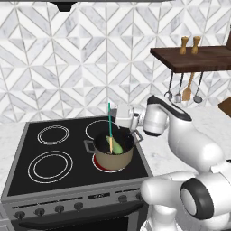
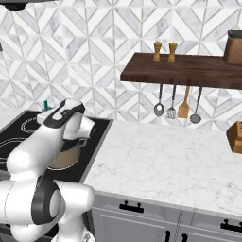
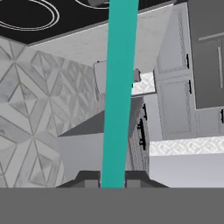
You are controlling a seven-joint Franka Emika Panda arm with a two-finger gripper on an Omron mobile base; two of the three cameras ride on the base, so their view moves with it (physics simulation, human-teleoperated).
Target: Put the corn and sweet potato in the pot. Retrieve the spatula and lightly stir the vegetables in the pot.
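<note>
My gripper (image 3: 113,180) clenched on spatula (image 1: 109,127), teal handle betw fingertips (image 3: 89,179), running up middle of hand view. From left base view: spatula near upright, tan blade end down inside pot (image 1: 113,155), handle top sticking above rim. Pot sits on front-right burner of black stove (image 1: 27,149), burner glowing red under it. Corn (image 1: 115,145) inside pot, pale green, leaning against wall, just beside blade. Sweet potato: can't tell. Wall shelf (image 2: 189,70) to right w/ hanging utensils (image 2: 177,109), well apart from pot.
</note>
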